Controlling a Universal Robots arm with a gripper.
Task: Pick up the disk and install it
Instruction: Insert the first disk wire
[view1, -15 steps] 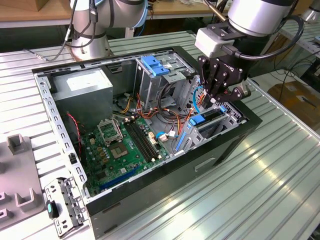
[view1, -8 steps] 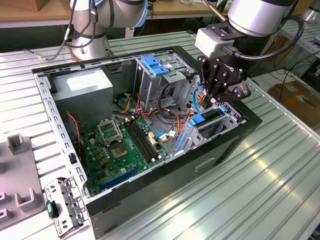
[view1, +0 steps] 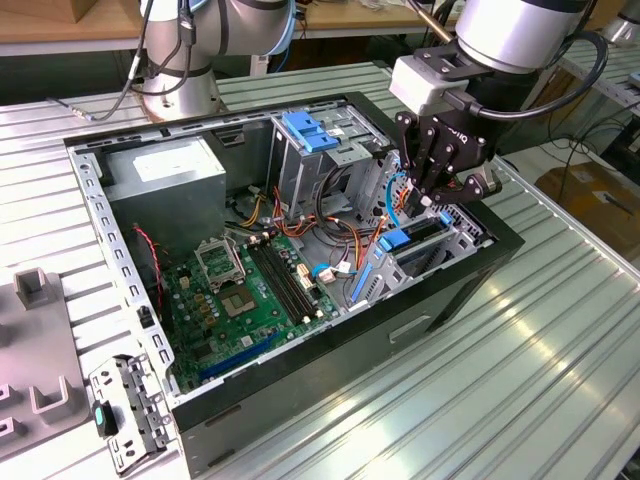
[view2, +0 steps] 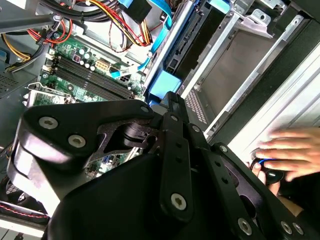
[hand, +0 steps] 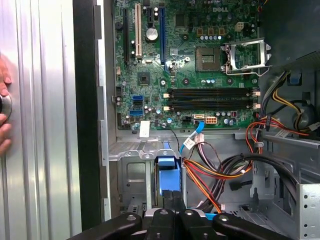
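At about 3 o'clock of the open computer case (view1: 330, 372) in the exterior view, the black gripper (view1: 428, 200) hangs fingers-down over the silver drive cage (view1: 468, 238). In the first wrist view the gripper (hand: 173, 201) shows its fingers drawn narrow, close together, and in the second wrist view the gripper (view2: 170, 97) looks the same. The tips sit right at the blue end of the disk (view1: 395, 241); they are shut and do not pinch it.

The disk stands on edge inside the cage, with its blue rail end showing. The first wrist view shows the disk (hand: 167, 175) edge-on as a blue strip running into the cage just past the fingertips. In the second wrist view the disk (view2: 162, 82) shows as a blue block at the fingertips.

In the exterior view, a green motherboard (view1: 240, 290) lies on the case floor at roughly 8 o'clock from the gripper. Orange and red cables (view1: 350, 235) run between the two. A grey metal box with a white sticker (view1: 165, 175) fills the case's 10 o'clock corner. A blue latch tab (view1: 305, 130) sits on a taller cage near 12 o'clock. The case rests on a ribbed metal counter (view1: 500, 380).

In the second wrist view, a person's hand (view2: 292, 150) lies outside the case.
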